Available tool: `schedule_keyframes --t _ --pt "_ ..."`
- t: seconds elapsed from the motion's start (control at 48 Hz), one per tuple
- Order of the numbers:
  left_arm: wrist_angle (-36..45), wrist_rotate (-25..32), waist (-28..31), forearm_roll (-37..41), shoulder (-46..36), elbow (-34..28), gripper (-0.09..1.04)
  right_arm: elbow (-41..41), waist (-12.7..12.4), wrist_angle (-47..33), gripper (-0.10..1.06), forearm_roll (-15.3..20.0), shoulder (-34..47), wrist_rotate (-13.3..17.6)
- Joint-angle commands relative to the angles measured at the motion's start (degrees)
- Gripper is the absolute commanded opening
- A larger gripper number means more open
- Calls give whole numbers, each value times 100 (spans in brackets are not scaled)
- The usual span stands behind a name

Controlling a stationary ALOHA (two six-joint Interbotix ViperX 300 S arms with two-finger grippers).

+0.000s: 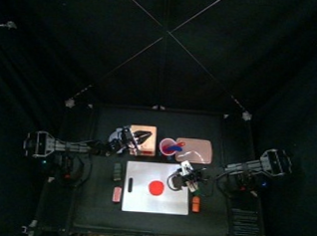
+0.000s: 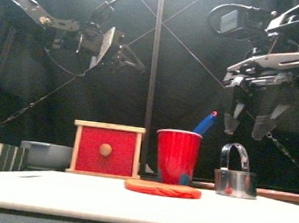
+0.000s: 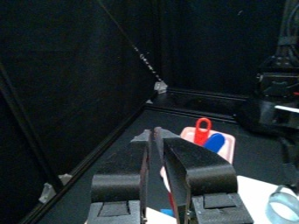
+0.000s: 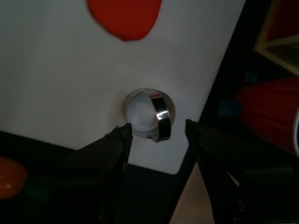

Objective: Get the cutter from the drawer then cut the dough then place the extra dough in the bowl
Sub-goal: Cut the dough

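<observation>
Above the cutter (image 2: 235, 175), the right claw (image 2: 248, 132) hangs open.

In the right wrist view the red dough (image 4: 122, 16) is cut off by the top edge, and the red cup (image 4: 271, 101) at the right edge is blurred. In the front view a good length of the blue knife's handle clears the cup's rim.

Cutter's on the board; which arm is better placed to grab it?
Right. The right claw hangs open just above the cutter, which stands on the white board beside the dough. The left claw is shut, raised high near the wooden box.
</observation>
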Motion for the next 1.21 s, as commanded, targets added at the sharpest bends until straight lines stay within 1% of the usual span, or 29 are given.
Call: schedule_keyframes --t 0.021,0.125,0.229,0.312,0.396,0.521,0.667,0.708,0.812,0.875,1.042,1.208 --pt "-167 -9 -70 -62 -70 -26 58 -35 -158 -220 85 -35 79 18" --pt "-185 -9 -88 -211 -53 9 58 -35 -290 -343 85 0 272 18" --pt "-185 -9 -88 -396 -44 79 58 -35 -308 -422 83 35 439 9" --pt "-185 -9 -88 -448 -53 149 57 -53 -308 -422 79 62 519 18" --pt "-185 -9 -97 -457 -53 202 57 -70 -308 -396 73 132 510 18" --pt "-185 -9 -114 -510 -62 246 57 -105 -299 -343 59 237 413 18" --pt "-185 -9 -114 -527 -53 290 57 -176 -281 -299 49 255 352 26" --pt "-185 -9 -132 -527 -53 299 57 -220 -281 -255 49 255 343 26" --pt "-185 -9 -158 -527 -62 325 57 -439 -202 -18 49 325 325 141" --pt "-185 -9 -176 -536 -53 334 57 -668 -123 149 49 457 352 149" --pt "-185 -9 -202 -545 -53 369 57 -1213 -88 308 49 817 519 167" --pt "-185 0 -202 -545 -62 448 57 -1582 -53 255 49 1011 844 193"
